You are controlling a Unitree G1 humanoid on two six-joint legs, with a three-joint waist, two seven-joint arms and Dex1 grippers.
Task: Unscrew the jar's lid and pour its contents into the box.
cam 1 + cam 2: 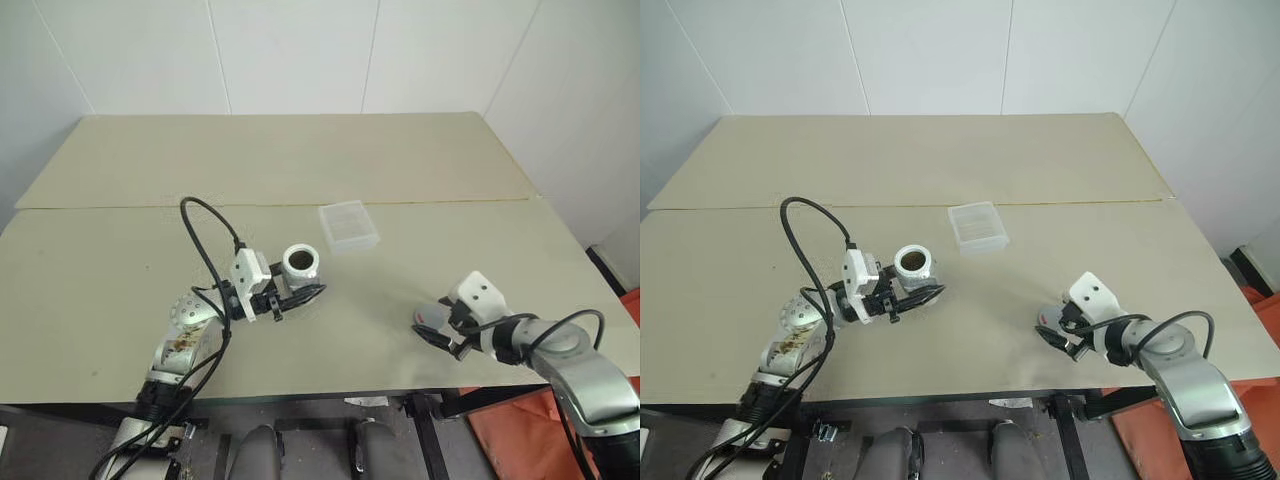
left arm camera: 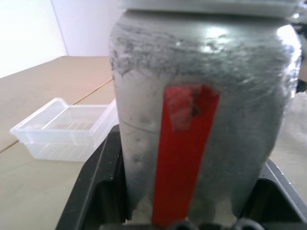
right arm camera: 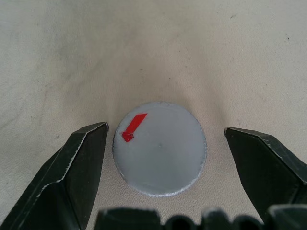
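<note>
Grey lid (image 3: 159,147) lay flat between the right gripper's (image 3: 165,167) spread fingers, while the left gripper (image 1: 290,297), clamping the open jar (image 1: 301,264) at frame centre, should tip it slowly over the box (image 1: 348,225).

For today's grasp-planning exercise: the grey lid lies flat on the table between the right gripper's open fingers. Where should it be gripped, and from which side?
Grip the lid by its thin round rim, on two opposite edges, coming down from above. It lies flat on the table, so its broad top gives no hold. The right gripper already straddles it, open and clear of it on both sides.
</note>
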